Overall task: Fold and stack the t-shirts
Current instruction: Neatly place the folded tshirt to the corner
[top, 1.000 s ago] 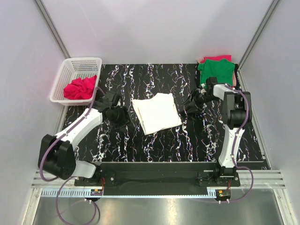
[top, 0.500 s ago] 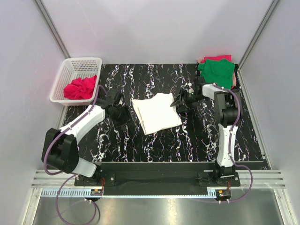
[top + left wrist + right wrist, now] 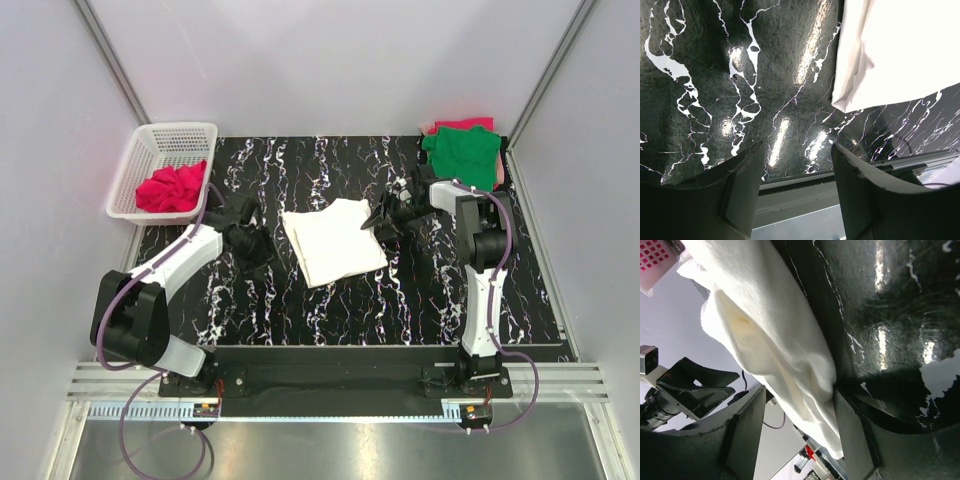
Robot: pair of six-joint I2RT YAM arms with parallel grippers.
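Note:
A folded white t-shirt [image 3: 335, 240] lies flat mid-table. My right gripper [image 3: 378, 218] is at its right edge, low over the table. In the right wrist view the white t-shirt [image 3: 770, 335] bulges between the open fingers [image 3: 855, 440], its edge touching one pad; the right gripper [image 3: 797, 430] is not closed on it. My left gripper [image 3: 258, 250] hovers just left of the shirt, open and empty [image 3: 797, 185], with the shirt's corner [image 3: 900, 50] ahead. A folded green t-shirt [image 3: 462, 152] rests on a pinkish-red one [image 3: 465, 124] at the back right.
A white plastic basket [image 3: 160, 135] at the back left holds a crumpled red shirt [image 3: 170, 187]. White enclosure walls close in on both sides and behind. The table's metal front rail [image 3: 340, 350] carries both arm bases.
My right gripper has swung left from near the green shirt to the white shirt's right edge. The left gripper has barely shifted. Both stay open.

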